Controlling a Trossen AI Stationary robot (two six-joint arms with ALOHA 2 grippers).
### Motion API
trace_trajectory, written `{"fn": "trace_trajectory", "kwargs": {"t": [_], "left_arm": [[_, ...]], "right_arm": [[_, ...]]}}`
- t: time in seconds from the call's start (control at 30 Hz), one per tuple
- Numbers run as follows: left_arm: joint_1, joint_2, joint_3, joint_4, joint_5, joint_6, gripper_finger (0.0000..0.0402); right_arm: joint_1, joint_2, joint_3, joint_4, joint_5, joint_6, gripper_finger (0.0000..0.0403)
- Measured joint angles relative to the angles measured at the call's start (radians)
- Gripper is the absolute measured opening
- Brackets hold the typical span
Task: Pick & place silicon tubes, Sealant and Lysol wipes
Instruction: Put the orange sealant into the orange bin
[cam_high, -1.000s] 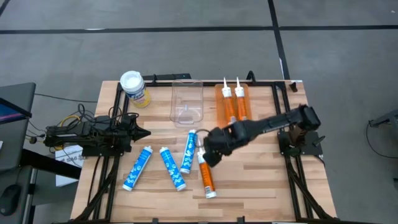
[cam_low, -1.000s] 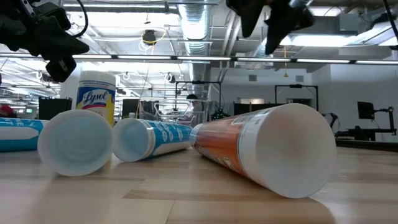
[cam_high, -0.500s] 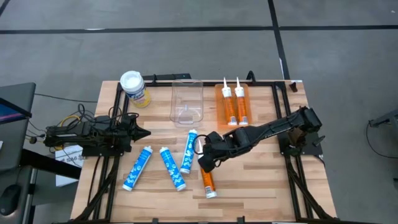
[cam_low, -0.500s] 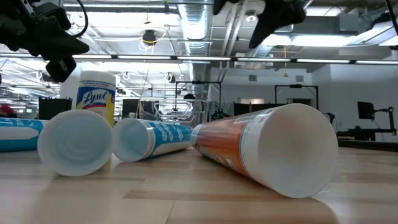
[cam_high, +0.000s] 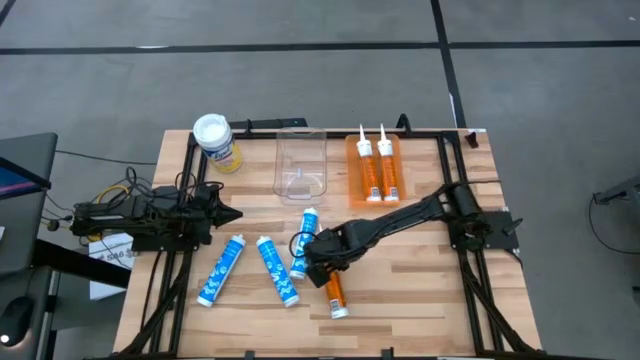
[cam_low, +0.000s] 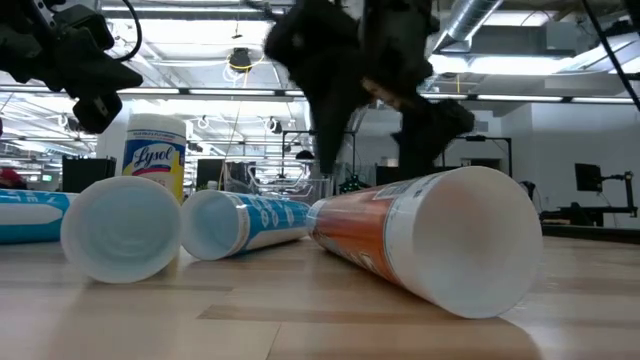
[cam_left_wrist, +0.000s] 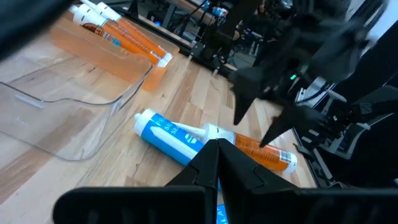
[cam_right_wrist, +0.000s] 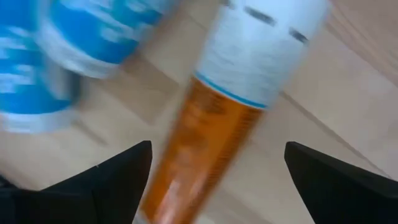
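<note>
Orange sealant tube (cam_high: 333, 291) lies on the surface beside the blue ones, so I hang my right jaws (cam_right_wrist: 211, 165) spread, one finger each side, ready to pinch. My left jaws (cam_high: 222, 212) wait pressed together near the Lysol wipes (cam_high: 216, 141).

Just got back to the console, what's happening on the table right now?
The right hand is open and low over the loose orange tube lying on the table, fingers either side of it, not closed. Two orange tubes already lie in the orange tray. Three blue tubes lie loose, and the Lysol wipes stand at the far left corner. The clear bin holds nothing. The left hand waits shut at the left edge.
</note>
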Motion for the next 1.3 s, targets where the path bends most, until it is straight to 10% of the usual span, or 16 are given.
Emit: {"fn": "trace_trajectory", "kwargs": {"t": [0.77, 1.3], "left_arm": [[0.0, 0.012, 0.0, -0.033, 0.0, 0.0, 0.0], [0.0, 0.012, 0.0, -0.027, 0.017, -0.001, 0.0]], "right_arm": [[0.011, 0.128, 0.007, 0.117, -0.03, 0.003, 0.0353], [0.016, 0.087, -0.006, -0.024, 0.046, 0.079, 0.0192]]}}
